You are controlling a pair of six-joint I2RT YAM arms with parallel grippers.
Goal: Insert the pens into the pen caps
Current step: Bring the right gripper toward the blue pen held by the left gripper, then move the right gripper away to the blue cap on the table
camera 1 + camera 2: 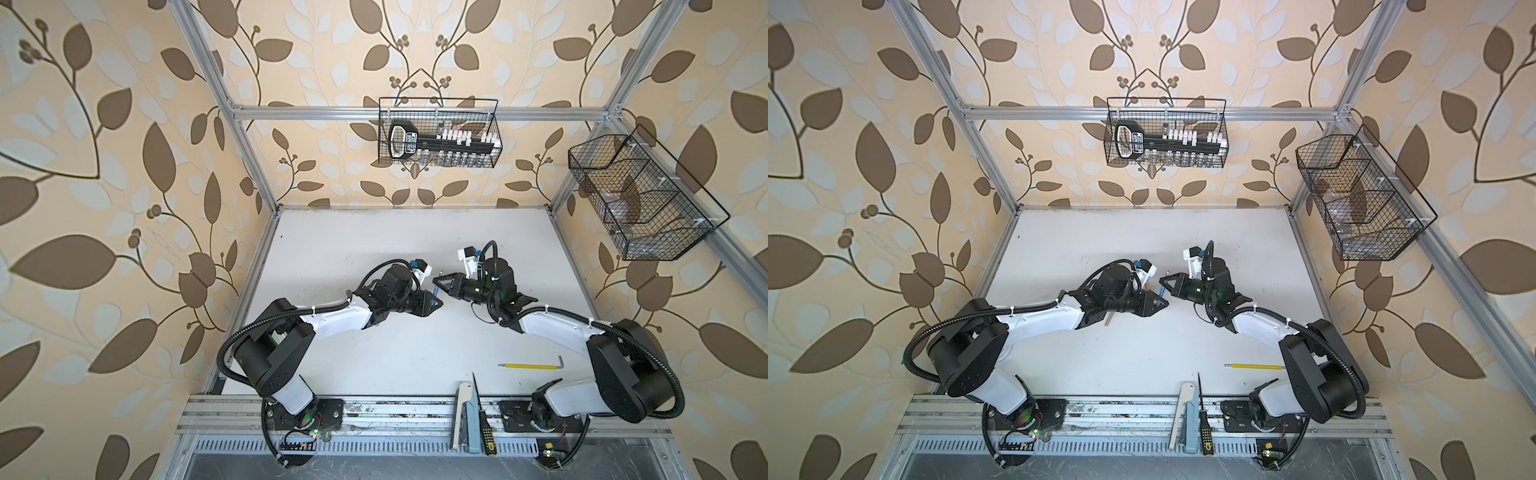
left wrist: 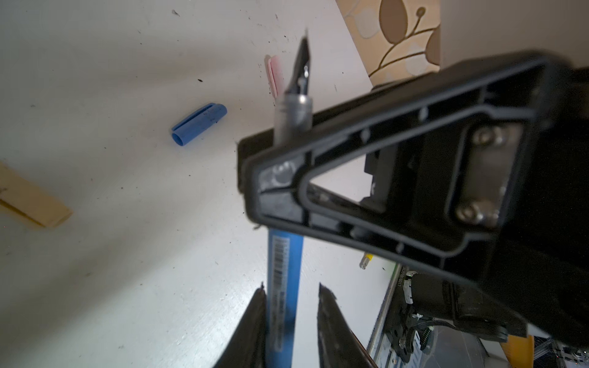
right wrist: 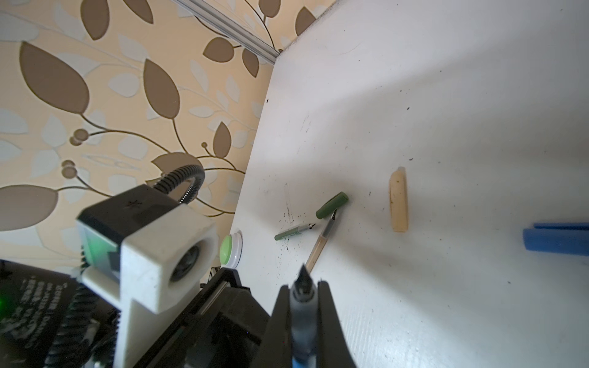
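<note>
The right gripper (image 3: 302, 288) is clamping the slim blue plastic pen (image 2: 284, 255) by its grey neck; the left gripper (image 2: 291, 290) is straddling its barrel, jaws narrowly apart.

Yellow rod (image 1: 528, 366), screwdriver (image 1: 485, 430), wire basket (image 1: 436, 99)

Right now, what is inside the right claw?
The blue pen: its grey neck is clamped in the right claw, dark tip sticking out. The clamped stretch itself is covered by the claw.
</note>
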